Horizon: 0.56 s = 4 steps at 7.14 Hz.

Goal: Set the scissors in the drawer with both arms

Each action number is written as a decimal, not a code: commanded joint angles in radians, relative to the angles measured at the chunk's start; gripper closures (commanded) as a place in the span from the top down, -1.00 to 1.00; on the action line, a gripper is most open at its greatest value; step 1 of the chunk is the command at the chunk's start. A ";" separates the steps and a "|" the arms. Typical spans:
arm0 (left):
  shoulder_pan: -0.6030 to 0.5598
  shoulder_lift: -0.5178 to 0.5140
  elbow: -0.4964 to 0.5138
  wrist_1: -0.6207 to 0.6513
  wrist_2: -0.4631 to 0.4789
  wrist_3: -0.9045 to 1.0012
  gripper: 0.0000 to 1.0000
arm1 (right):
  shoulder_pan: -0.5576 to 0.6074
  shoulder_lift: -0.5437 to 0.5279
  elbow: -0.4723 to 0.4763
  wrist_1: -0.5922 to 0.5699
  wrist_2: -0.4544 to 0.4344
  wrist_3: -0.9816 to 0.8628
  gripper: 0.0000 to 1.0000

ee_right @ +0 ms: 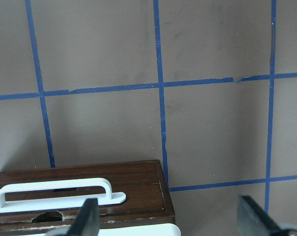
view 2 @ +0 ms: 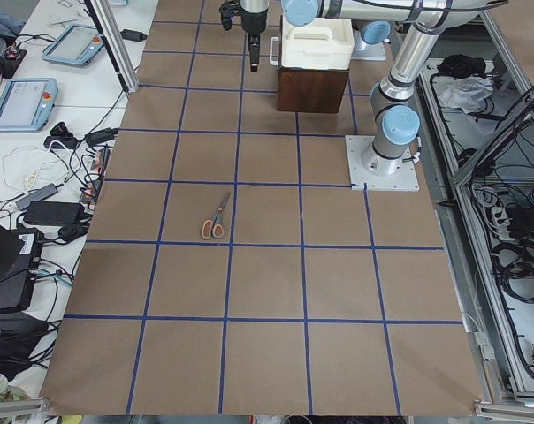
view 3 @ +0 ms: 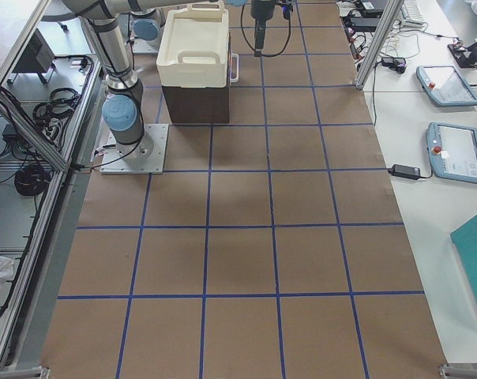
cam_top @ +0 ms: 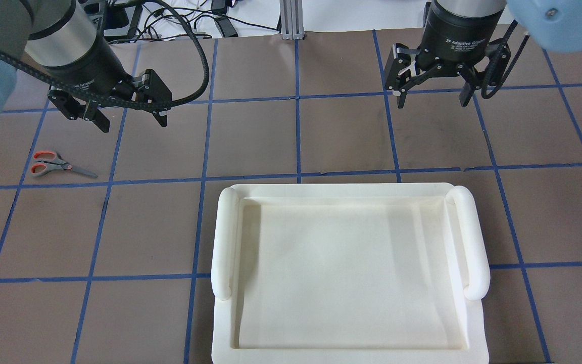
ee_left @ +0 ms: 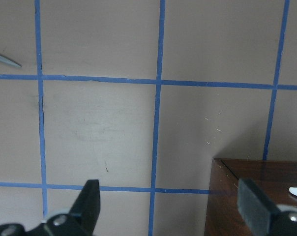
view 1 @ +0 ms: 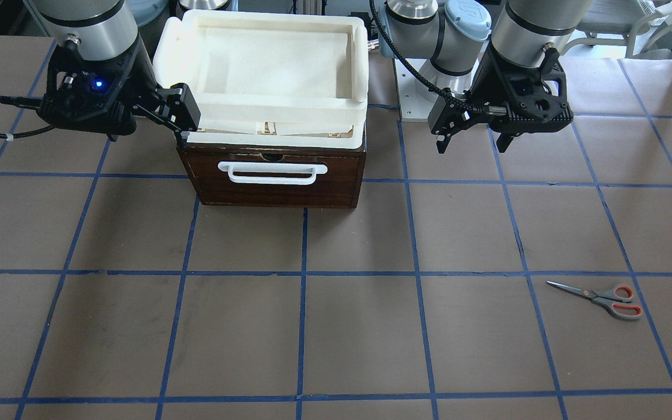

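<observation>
The scissors [view 1: 598, 298] lie flat on the brown table, grey handles lined orange-red; they also show in the overhead view [cam_top: 58, 164] and the exterior left view [view 2: 216, 216]. The dark brown drawer [view 1: 277, 192] is closed, its white bar handle [view 1: 272, 172] facing the camera. My left gripper [cam_top: 133, 124] is open and empty, hovering between scissors and drawer; its wrist view shows a blade tip [ee_left: 6, 59] and a drawer corner [ee_left: 256, 196]. My right gripper [cam_top: 432, 102] is open and empty, beside the drawer box's other side [view 1: 181, 125]; its wrist view shows the drawer front [ee_right: 138, 177].
A cream-white foam tray [view 1: 266, 104] sits on top of the drawer box and fills the lower middle of the overhead view [cam_top: 341, 189]. The left arm's base plate [view 1: 415, 93] stands behind the box. A side table with tablets [view 2: 19, 102] stands along one side of the table.
</observation>
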 commanded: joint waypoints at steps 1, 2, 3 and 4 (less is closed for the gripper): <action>0.000 -0.003 0.000 0.001 0.000 0.001 1.00 | 0.000 0.001 0.000 0.000 -0.003 -0.001 1.00; 0.000 -0.001 0.000 -0.008 0.000 -0.007 1.00 | -0.002 0.001 0.002 -0.004 -0.003 -0.001 1.00; 0.009 -0.003 -0.002 -0.011 0.002 0.007 1.00 | -0.006 0.001 0.002 -0.022 -0.003 -0.003 1.00; 0.018 -0.004 -0.011 -0.018 0.020 0.080 0.99 | -0.012 0.000 0.002 -0.050 -0.003 0.006 1.00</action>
